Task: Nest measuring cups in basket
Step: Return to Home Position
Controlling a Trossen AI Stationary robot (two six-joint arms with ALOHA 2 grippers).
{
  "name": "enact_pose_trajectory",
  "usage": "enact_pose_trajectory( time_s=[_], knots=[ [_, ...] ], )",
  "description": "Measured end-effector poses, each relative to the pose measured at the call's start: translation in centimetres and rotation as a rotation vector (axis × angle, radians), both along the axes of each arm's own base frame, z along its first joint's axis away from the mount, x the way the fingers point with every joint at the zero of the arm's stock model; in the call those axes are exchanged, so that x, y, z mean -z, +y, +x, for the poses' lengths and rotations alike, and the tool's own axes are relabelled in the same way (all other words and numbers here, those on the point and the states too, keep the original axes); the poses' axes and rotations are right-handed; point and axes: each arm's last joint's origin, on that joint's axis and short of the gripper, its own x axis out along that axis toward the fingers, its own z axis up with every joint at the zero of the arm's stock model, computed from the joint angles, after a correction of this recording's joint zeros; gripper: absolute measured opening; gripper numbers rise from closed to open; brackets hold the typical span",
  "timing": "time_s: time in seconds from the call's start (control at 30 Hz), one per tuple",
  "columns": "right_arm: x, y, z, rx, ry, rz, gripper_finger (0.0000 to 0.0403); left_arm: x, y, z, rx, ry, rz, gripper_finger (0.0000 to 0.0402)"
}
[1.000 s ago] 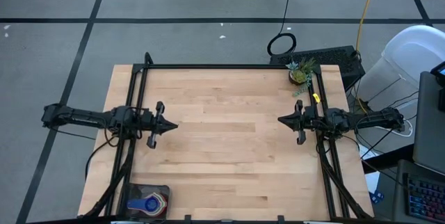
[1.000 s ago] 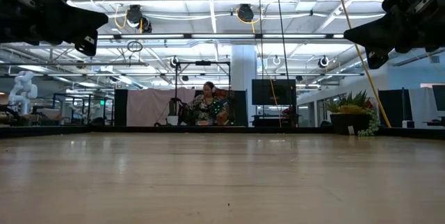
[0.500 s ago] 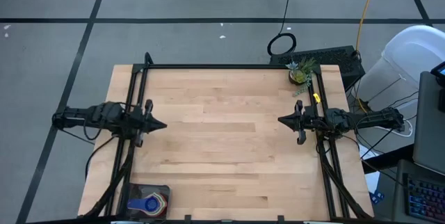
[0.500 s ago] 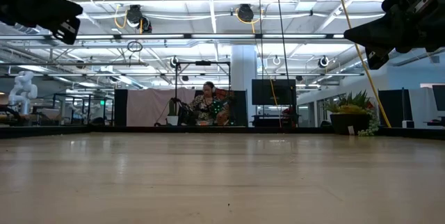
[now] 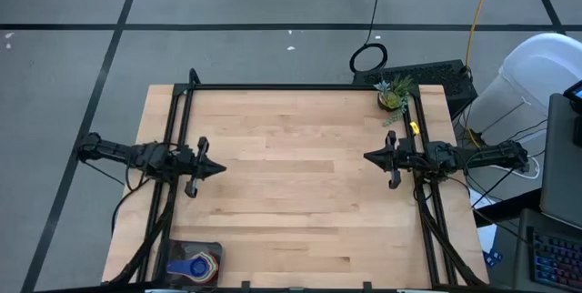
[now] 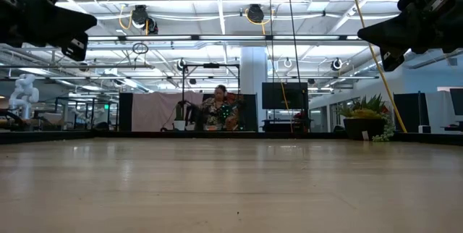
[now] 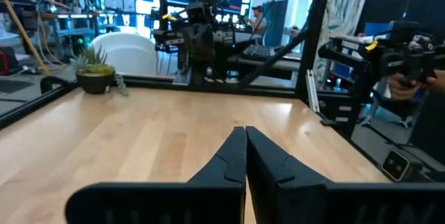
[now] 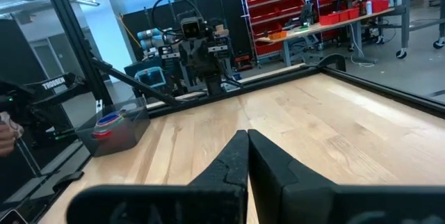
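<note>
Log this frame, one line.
left pincer: shut, empty, left side | right pincer: shut, empty, right side | measuring cups: in basket, left-side corner

Counter (image 5: pixel 300 175): pale wood planks, bordered by a black frame (image 5: pixel 291 86).
Potted plant (image 5: pixel 393 95): small, green, in the counter's far right corner.
Cable coil (image 5: pixel 368 57): black loop lying on the grey floor (image 5: pixel 227 47) beyond the far edge.
Person (image 6: pixel 219 110): far off in the room behind.
Red bins (image 8: pixel 292 1): on background shelving.
</note>
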Motion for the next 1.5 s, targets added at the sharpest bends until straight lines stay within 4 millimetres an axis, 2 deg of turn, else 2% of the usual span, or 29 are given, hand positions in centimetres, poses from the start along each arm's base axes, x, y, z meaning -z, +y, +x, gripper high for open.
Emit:
enact_pose_trajectory(
  time_s=[0.27, 0.4, 0.73, 1.03, 1.5],
  knots=[
    [0.00, 0.00, 0.00, 0.000, 0.000, 0.000, 0.0000, -0.29, 0.01, 0.03, -0.020, -0.039, 0.052, 0.0002],
    [0.00, 0.00, 0.00, 0.001, 0.000, 0.006, 0.0000, -0.67, 0.12, 0.02, -0.035, -0.082, 0.087, 0.0016],
    [0.01, -0.01, 0.00, 0.004, 0.006, -0.051, 0.0000, 0.07, 0.26, 0.11, -0.014, -0.005, 0.089, 0.0005],
    [0.01, 0.00, 0.00, 0.004, 0.006, -0.054, 0.0000, 0.11, 0.26, 0.11, -0.013, 0.001, 0.086, 0.0020],
    [0.01, -0.01, 0.00, 0.004, 0.006, -0.054, 0.0000, 0.13, 0.26, 0.11, -0.013, 0.003, 0.087, 0.0010]
  ],
)
